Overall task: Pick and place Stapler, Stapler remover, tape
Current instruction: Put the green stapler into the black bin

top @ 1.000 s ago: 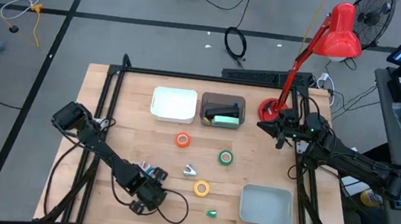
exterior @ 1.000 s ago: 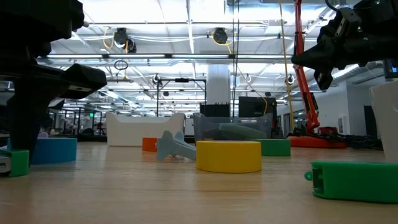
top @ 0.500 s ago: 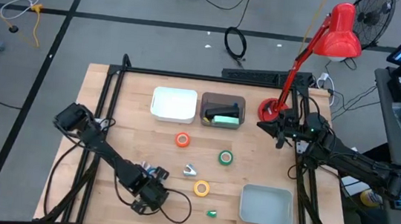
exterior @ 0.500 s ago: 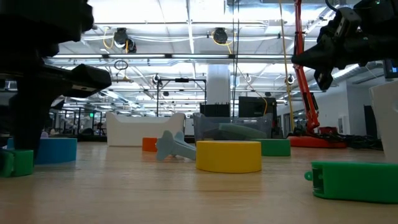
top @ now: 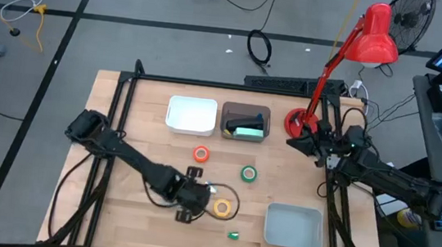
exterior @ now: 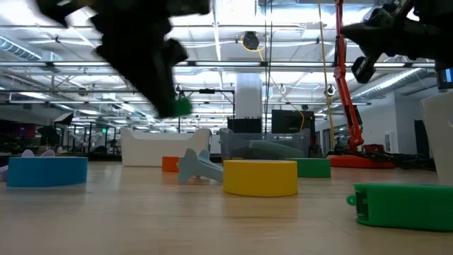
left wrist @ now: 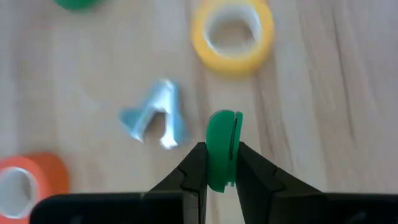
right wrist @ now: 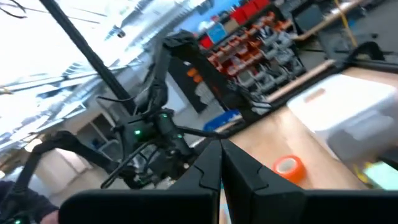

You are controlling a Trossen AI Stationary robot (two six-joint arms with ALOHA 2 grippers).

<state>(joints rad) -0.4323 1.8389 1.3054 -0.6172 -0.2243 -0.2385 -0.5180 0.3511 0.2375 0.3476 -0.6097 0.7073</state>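
Note:
My left gripper (top: 194,197) (left wrist: 220,155) hangs above the table's near middle, shut on a small green piece (left wrist: 221,140). Below it lie a silver staple remover (left wrist: 155,117) (top: 210,190), the yellow tape roll (left wrist: 233,32) (top: 223,208) and the orange roll (top: 201,154). The green roll (top: 249,173) lies farther right. The blue roll (exterior: 47,171) shows in the low view; from above, my left arm hides it. My right gripper (top: 315,145) (right wrist: 220,163) waits shut above the far right edge. My left gripper pinches the small green piece's lower half (left wrist: 219,168) between its two fingers, coming from above and pointing down. The piece stands edge-on in the gap and sticks out past the fingertips. It is lifted clear of the table (exterior: 180,106).
A white tray (top: 191,114) and a dark box (top: 246,112) holding a green object stand at the far side. A pale bin (top: 293,227) sits near right, with another small green piece (top: 233,235) beside it. A red lamp (top: 376,34) rises at the far right corner.
My left gripper has risen from the near-left part of the table and swung right, toward the staple remover and the yellow roll. The small green piece, which stood on the table between its fingers, is now lifted clear.

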